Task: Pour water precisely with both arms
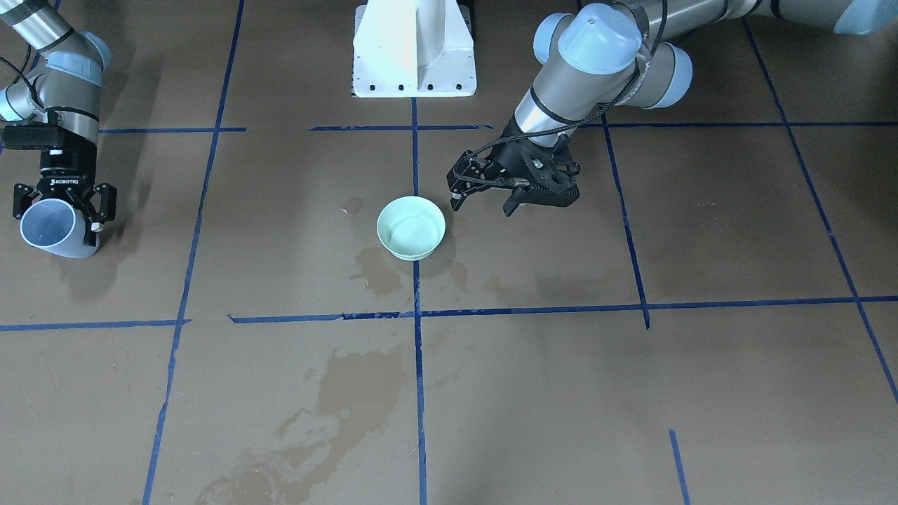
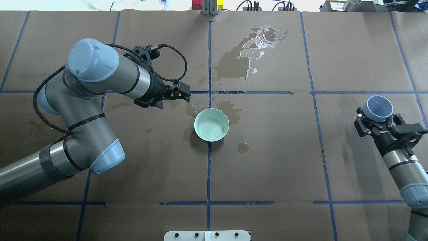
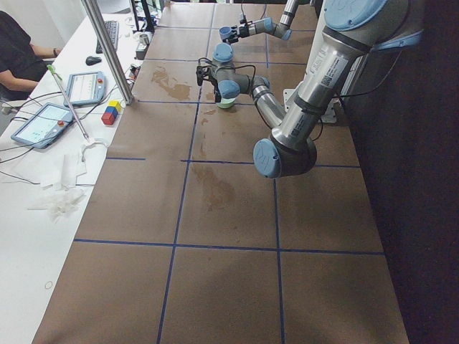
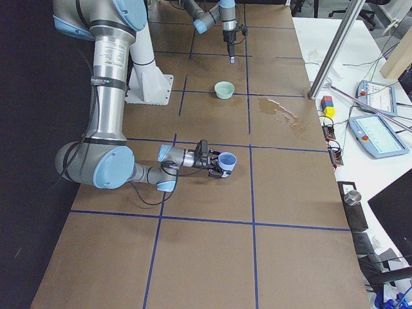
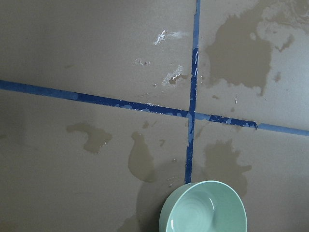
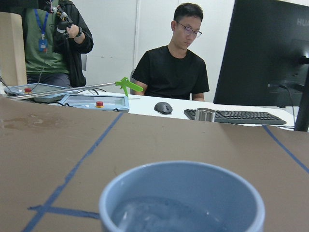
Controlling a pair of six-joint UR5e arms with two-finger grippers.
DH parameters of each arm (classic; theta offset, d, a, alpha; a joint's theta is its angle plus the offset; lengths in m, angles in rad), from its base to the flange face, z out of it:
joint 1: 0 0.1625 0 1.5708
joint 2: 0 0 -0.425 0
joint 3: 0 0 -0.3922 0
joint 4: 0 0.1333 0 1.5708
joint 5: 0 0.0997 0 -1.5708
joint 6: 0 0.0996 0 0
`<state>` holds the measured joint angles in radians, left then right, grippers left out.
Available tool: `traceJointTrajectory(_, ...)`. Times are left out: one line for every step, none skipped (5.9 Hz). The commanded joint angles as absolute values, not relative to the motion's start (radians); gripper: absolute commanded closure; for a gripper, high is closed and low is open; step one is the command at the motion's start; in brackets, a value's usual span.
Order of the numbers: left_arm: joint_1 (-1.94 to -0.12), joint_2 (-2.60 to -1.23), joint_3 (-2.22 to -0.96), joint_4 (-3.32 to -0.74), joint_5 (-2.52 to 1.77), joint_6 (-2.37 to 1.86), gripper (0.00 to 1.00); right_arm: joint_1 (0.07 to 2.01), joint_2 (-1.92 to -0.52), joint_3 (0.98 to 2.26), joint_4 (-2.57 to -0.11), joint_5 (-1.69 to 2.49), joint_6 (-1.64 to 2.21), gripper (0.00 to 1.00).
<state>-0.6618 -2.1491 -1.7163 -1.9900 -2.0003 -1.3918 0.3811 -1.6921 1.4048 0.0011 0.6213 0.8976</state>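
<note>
Clamping the blue cup [image 2: 379, 107] of water [image 6: 164, 217] in the right gripper [image 2: 379, 117], well apart from the bowl [image 2: 211, 124]; hovering the left gripper [image 1: 483, 205], spread empty, beside it.

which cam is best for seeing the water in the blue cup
The right wrist-mounted view: it looks closely into the blue cup, where the water glints faintly. Overhead and front-facing views show the cup in the right gripper, but no liquid is discernible. Both side views show it tiny; the left wrist view misses it.
</note>
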Motion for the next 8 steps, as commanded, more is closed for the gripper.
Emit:
traceJointTrajectory(-0.663,-2.149,-1.720,-1.990,-1.999,-1.393,0.00,0.437,-1.591,1.431,-0.008,0.717,0.743,0.76)
traceJointTrajectory(-0.663,-2.149,-1.720,-1.991,-1.985,-1.391,0.00,0.437,-1.495,1.428,-0.026,0.729,0.680,0.80)
traceJointTrajectory(-0.664,-2.148,-1.718,-1.991,-1.985,-1.390,0.00,0.431,-1.411,1.424,-0.107,0.718,0.640,0.78)
traceJointTrajectory(-0.666,-2.148,-1.718,-1.991,-1.985,-1.390,0.00,0.414,-1.367,1.428,-0.110,0.715,0.588,0.79)
traceJointTrajectory(-0.672,-2.148,-1.715,-1.991,-1.985,-1.388,0.00,0.364,-1.318,1.427,-0.113,0.709,0.490,0.83)
traceJointTrajectory(-0.678,-2.148,-1.713,-1.991,-1.985,-1.385,0.00,0.332,-1.268,1.422,-0.121,0.707,0.444,0.84)
traceJointTrajectory(-0.681,-2.148,-1.713,-1.991,-1.985,-1.385,0.00,0.287,-1.214,1.422,-0.177,0.703,0.431,0.84)
traceJointTrajectory(-0.683,-2.149,-1.715,-1.991,-1.985,-1.387,0.00,0.270,-1.194,1.425,-0.211,0.698,0.423,0.86)
